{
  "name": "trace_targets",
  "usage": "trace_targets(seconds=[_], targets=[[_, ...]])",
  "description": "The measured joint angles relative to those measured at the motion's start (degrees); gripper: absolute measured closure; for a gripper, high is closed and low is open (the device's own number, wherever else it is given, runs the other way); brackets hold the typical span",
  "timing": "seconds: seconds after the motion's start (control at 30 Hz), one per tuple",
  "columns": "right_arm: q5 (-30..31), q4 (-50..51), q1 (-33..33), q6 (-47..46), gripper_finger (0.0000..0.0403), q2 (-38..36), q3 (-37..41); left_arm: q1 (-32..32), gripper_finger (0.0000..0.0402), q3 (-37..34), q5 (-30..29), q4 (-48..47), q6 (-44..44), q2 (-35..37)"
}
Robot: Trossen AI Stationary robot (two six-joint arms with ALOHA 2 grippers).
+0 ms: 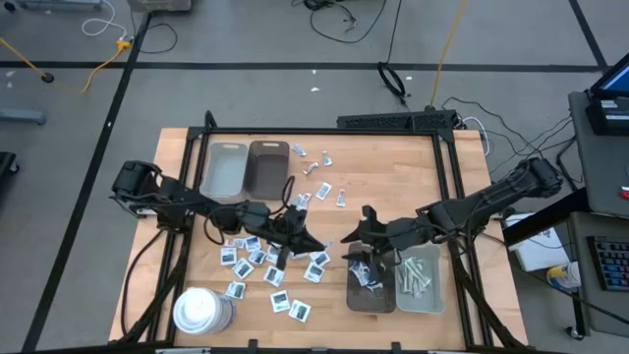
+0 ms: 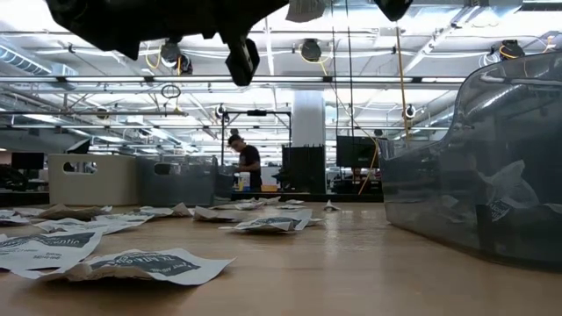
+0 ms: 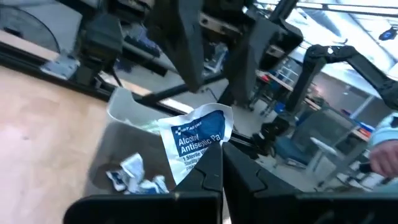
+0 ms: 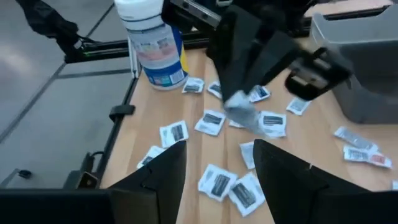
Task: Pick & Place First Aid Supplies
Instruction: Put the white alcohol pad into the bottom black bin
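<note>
Four trays on the wooden table point(image 1: 413, 182) in the high view. Upper left: a grey tray point(image 1: 224, 169) beside a brown tray point(image 1: 266, 167), nothing readable inside either. Lower right: a second brown tray point(image 1: 371, 285) holding a few crumpled white-and-blue packets, touching a second grey tray point(image 1: 419, 278) holding several narrow pale strips point(image 1: 411, 273) lying mostly lengthwise, long axes running top to bottom of the frame. Large white round cylinder point(image 1: 201, 311) standing at lower left.

Loose packets point(image 1: 257, 258) scattered flat across the left-centre of the table, more of them near the upper trays; print turned every which way.

Left hand point(image 1: 316, 243) near frame centre, fingers pressed together on one alcohol pad packet point(image 3: 198, 140). In the left wrist view, packet pinched at its lower edge, standing roughly upright above the fingertips, tilted slightly, printed face toward the camera, text lines rising toward the right; nearly square, so no clear long axis. Packet raised above the table, with the lower-right trays just beyond it.

Right hand point(image 1: 356, 234) just right of centre, fingers apart, gripping nothing visible.
</note>
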State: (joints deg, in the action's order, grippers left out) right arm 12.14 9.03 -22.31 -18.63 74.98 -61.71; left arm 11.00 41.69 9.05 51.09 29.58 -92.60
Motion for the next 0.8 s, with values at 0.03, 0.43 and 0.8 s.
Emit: trace_targets(seconds=[0.03,0.43,0.8], targets=[[0.0,-0.5,0.1,0.4,0.0222,0.2,0.0,0.0,0.0401,0.0,0.6,-0.1,0.8,0.0],[-0.3,-5.0,2.5,1.6,0.0224,4.7,0.0,0.0,0.0401,1.2,2.0,-1.7,1.5,0.0],[-4.8,-11.0,2.5,4.1,0.0389,7.5,0.0,0.0,0.0401,1.2,2.5,-2.1,2.6,0.0]])
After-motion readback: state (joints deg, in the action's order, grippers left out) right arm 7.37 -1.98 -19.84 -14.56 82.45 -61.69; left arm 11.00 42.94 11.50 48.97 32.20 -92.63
